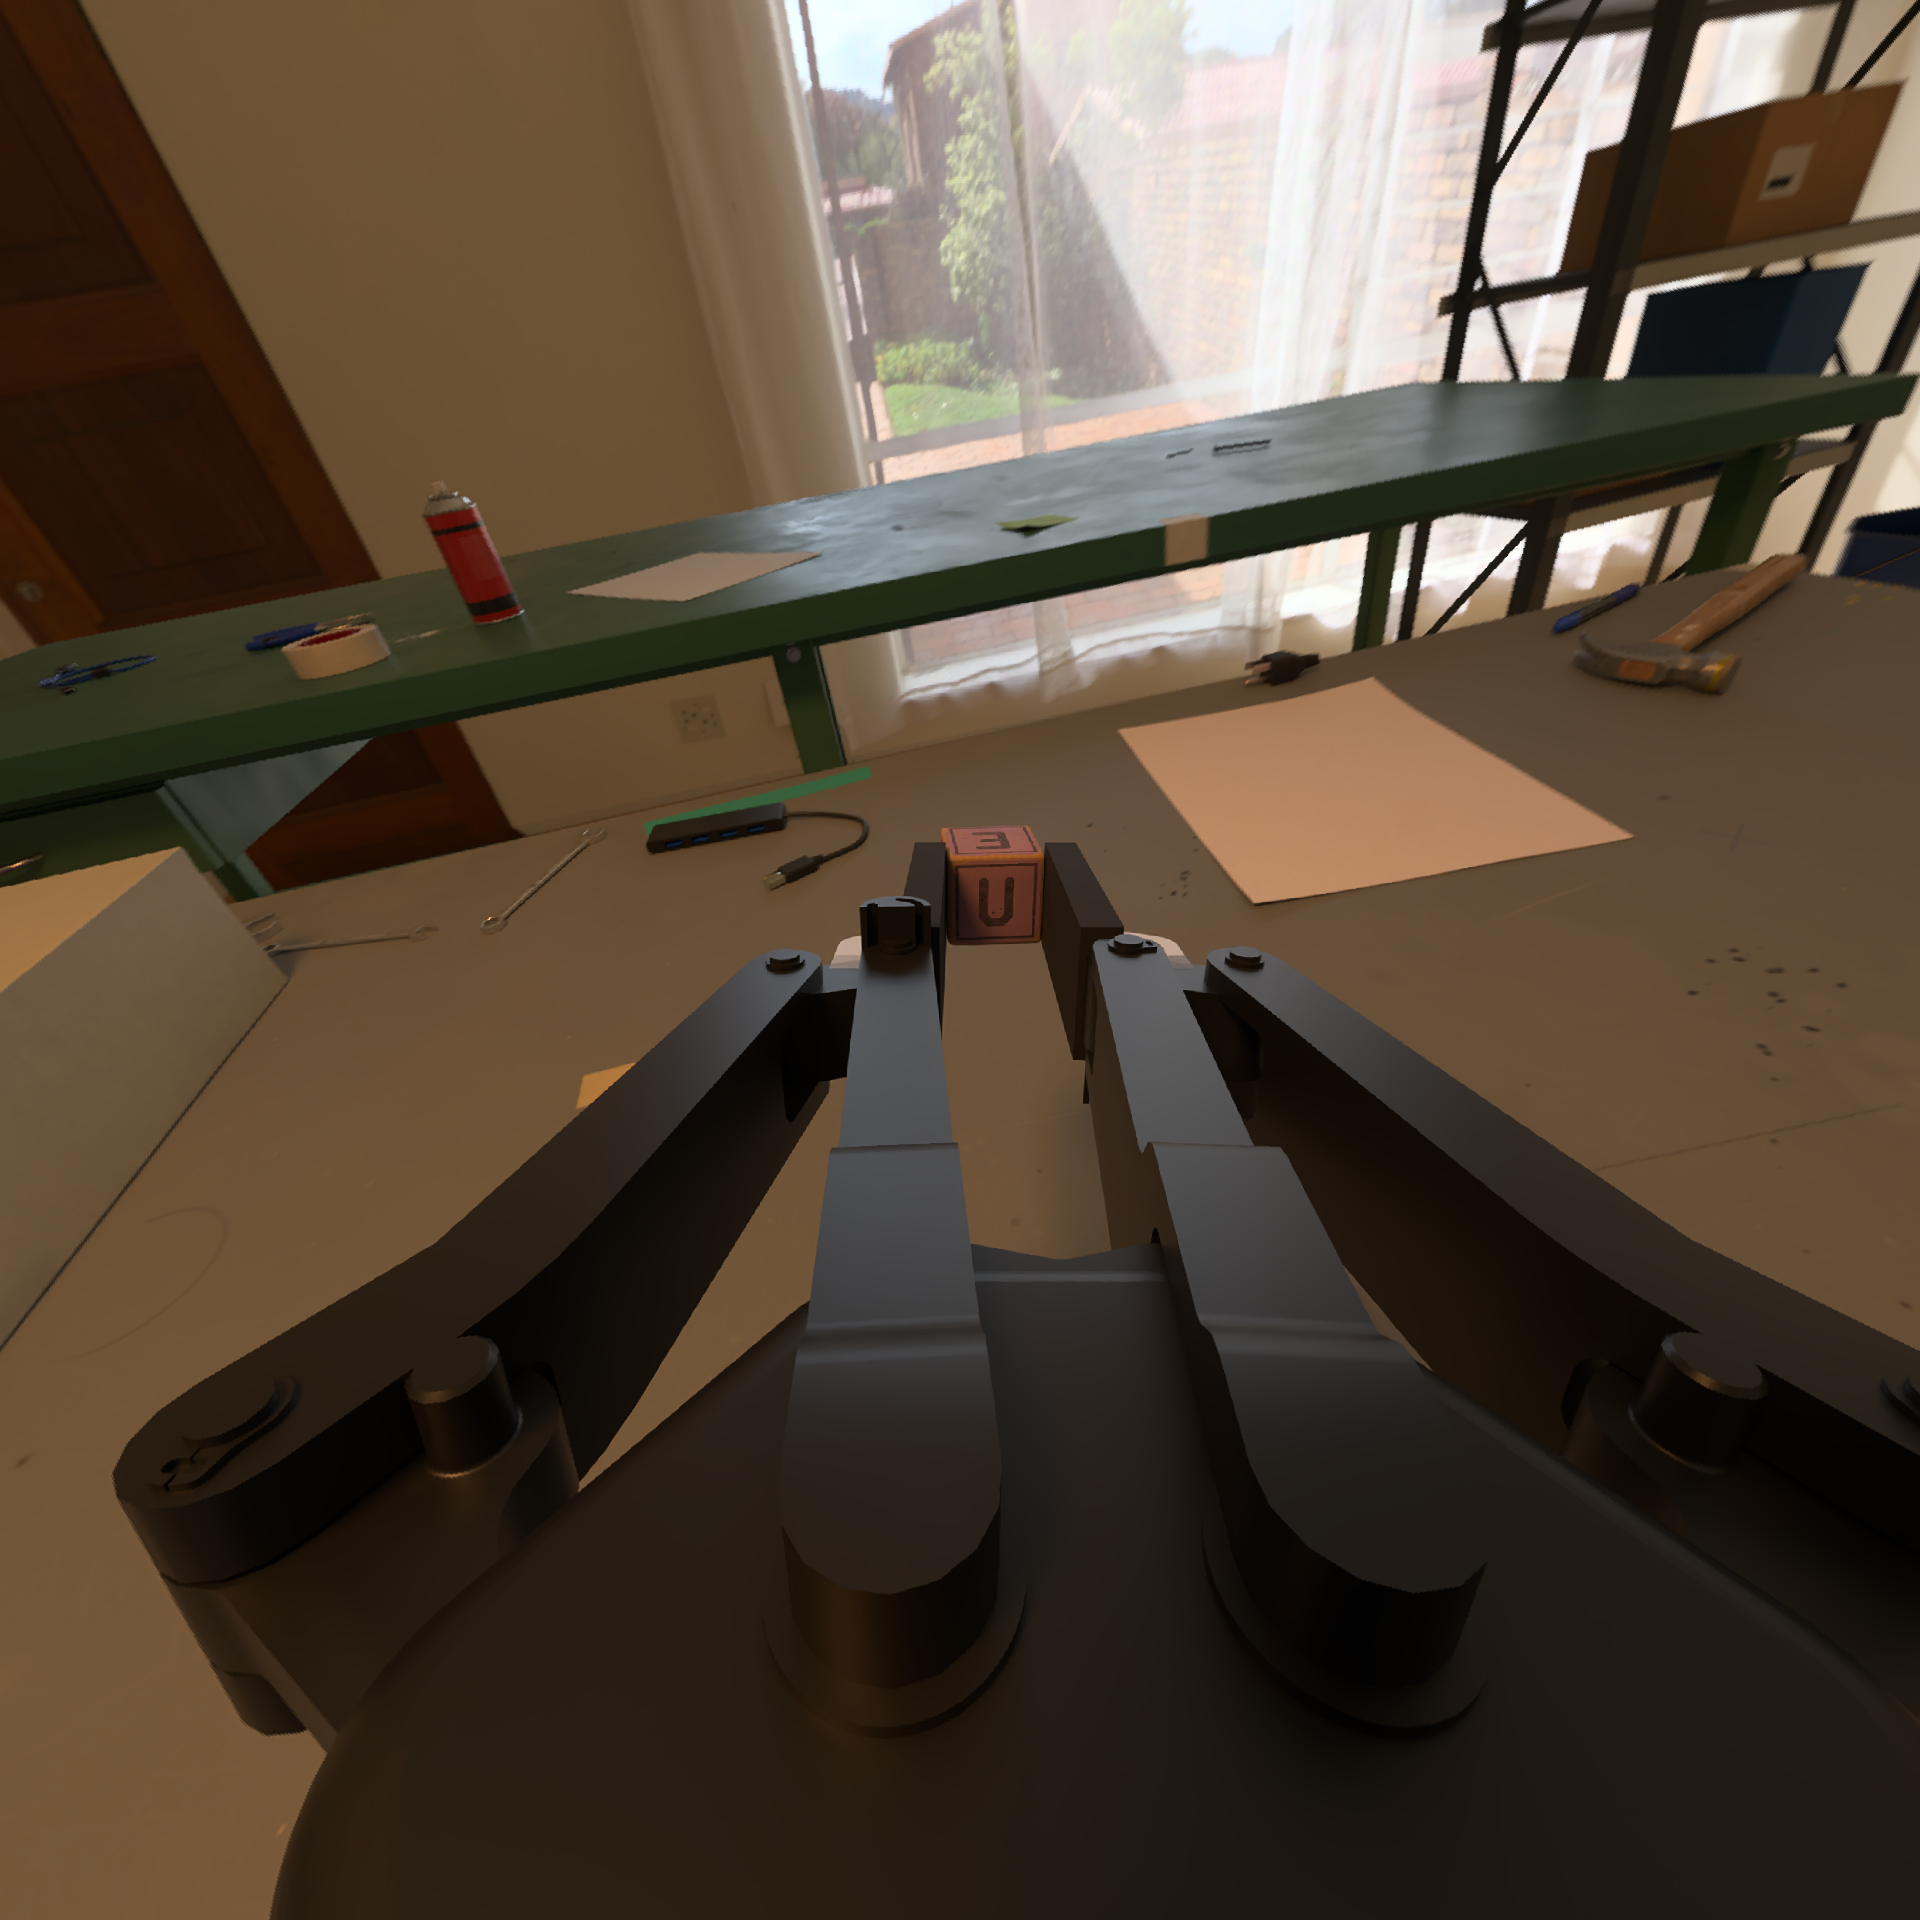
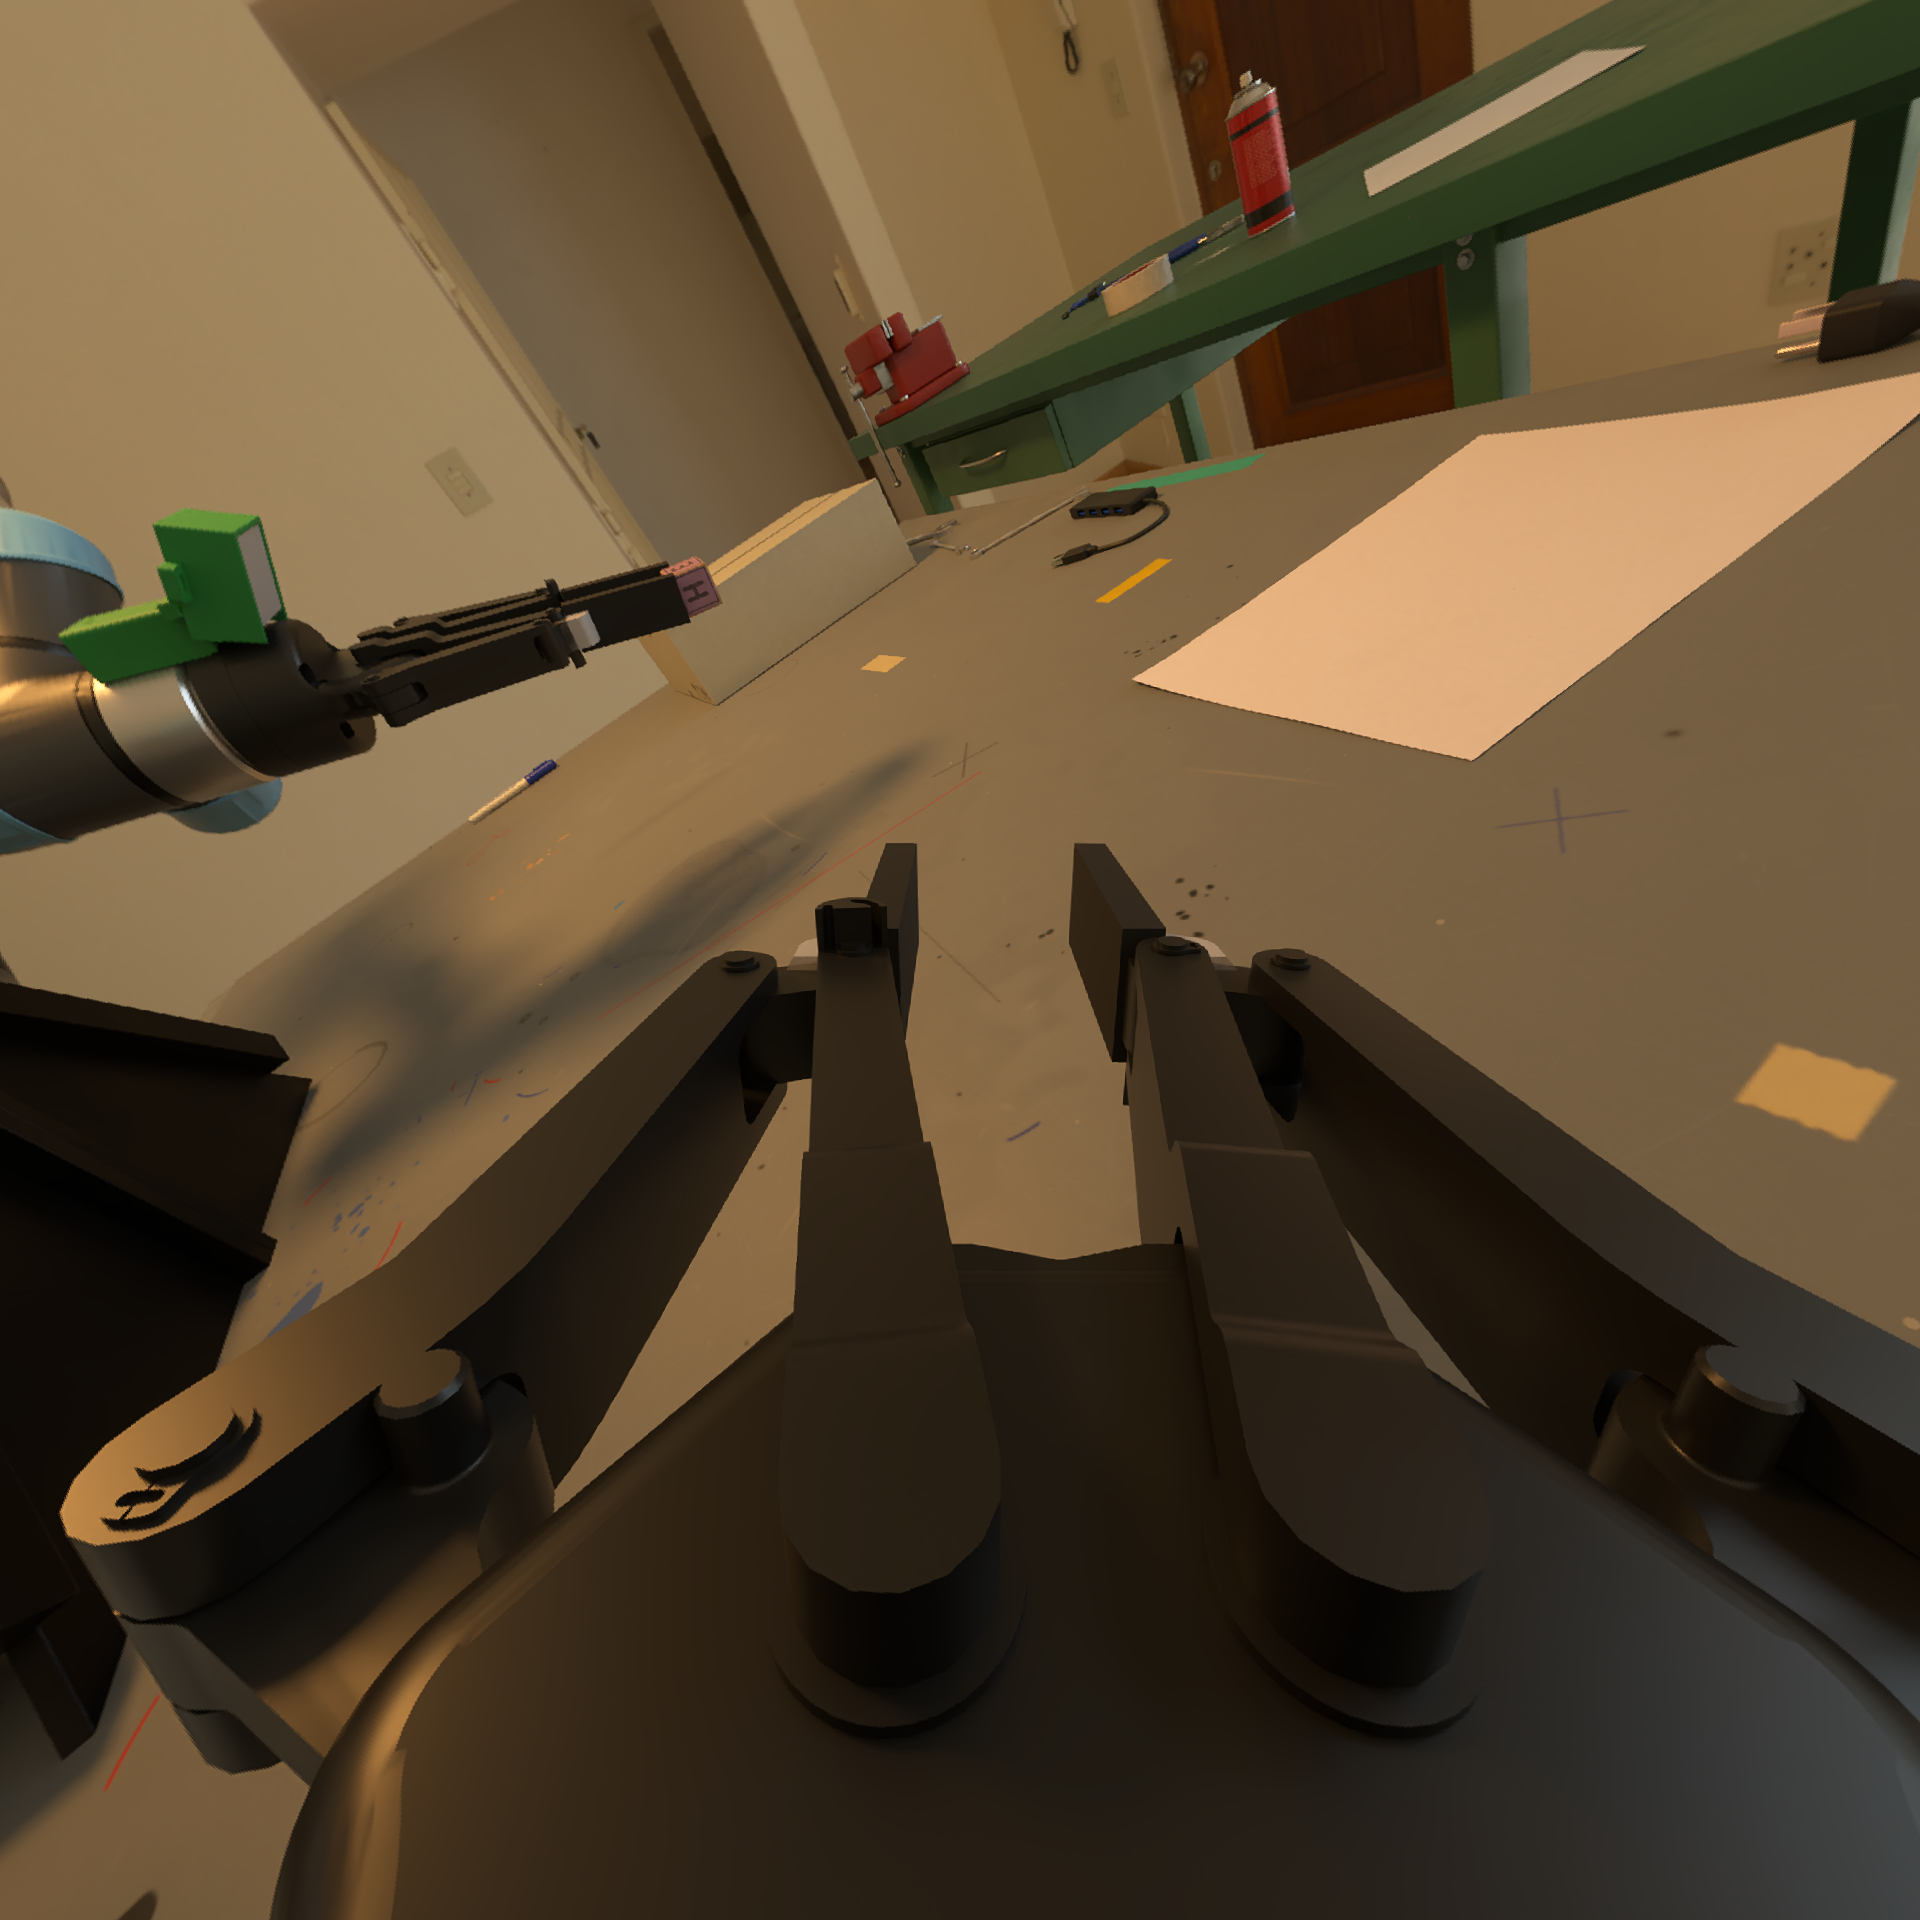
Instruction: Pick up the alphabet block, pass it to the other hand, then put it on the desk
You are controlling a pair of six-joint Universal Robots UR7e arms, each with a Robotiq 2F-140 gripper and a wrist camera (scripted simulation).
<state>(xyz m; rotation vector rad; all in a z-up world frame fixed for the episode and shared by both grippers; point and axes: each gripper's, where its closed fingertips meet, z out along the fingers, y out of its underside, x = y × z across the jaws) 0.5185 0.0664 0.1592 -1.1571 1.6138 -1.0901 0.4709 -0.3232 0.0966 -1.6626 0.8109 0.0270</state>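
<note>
Alphabet block point(image 1: 990, 883): I see it at the centre of my left wrist view, pinched between the two fingertips, lifted clear of the table point(image 1: 1455, 1091). It is pink-orange with dark letters on its faces. In the right wrist view it shows small at middle left point(image 2: 694, 587).
Left claw point(image 1: 992, 894): narrowed onto the alphabet block, pads pressed against its two sides. From the right camera I see it held out level above the table point(image 2: 681, 594).
Right claw point(image 2: 992, 914): partly spread, nothing between the fingers, only bare table behind the gap.
Paper sheet point(image 1: 1371, 790): flat on the table, right of the block in the left view.
USB hub point(image 1: 717, 831): black, with its cable, on the table upper left of the block.
White box point(image 2: 800, 582): on the table, just behind the block in the right view; I cannot see inside it.
Hammer point(image 1: 1673, 644): far right edge of the table.
Green bench point(image 1: 935, 582): beyond the table, carrying a red spray can point(image 1: 470, 556) and a tape roll point(image 1: 335, 649).
Shelf, upper right: holds a cardboard box point(image 1: 1725, 177); its contents are hidden.
</note>
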